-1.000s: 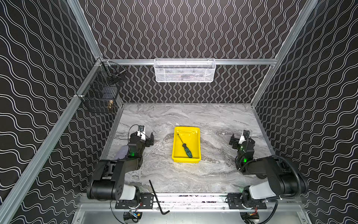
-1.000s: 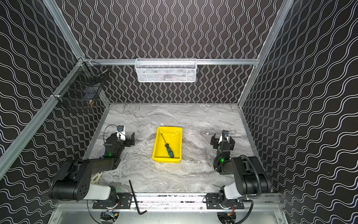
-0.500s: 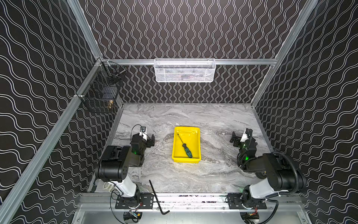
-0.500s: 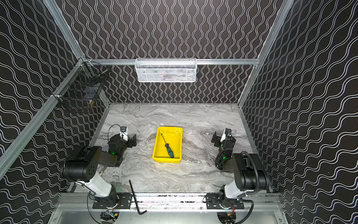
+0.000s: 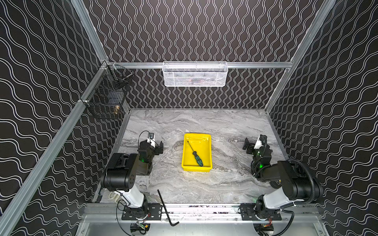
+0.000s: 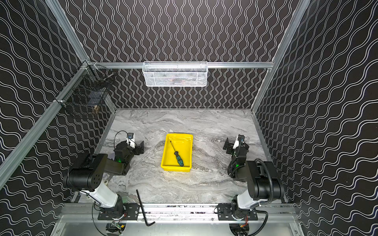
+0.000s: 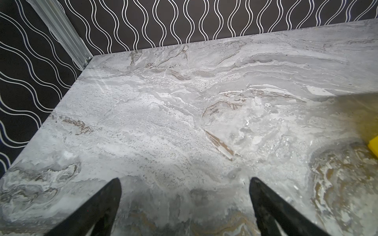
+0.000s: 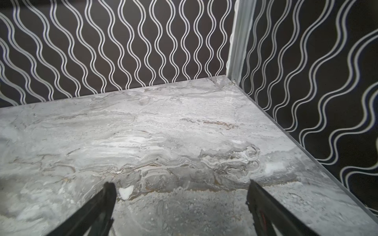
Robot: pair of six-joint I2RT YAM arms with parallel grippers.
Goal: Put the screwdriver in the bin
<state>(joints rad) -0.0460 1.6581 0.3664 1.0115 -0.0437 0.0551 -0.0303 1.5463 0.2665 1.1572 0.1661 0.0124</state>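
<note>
Screwdriver point(image 5: 195, 153) at rest inside the yellow bin point(image 5: 196, 168); both grippers empty.

From left: black wire basket point(image 5: 108, 98) hung high at the side; left gripper point(image 7: 185, 181) close over the marble table point(image 5: 225, 183), fingers spread wide, gripping nothing; black hex key point(image 5: 164, 206) across the table's front edge; at centre, the bin, tool diagonal on its floor, teal handle toward the near wall, tip toward the far left corner; white mesh basket point(image 5: 195, 74) high behind; right gripper point(image 8: 181, 183), fingers likewise wide apart, well clear of the bin.

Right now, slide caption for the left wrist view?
Open left tool over grey marble-patterned tabletop; corner of bright yellow plastic bin just in view.
</note>
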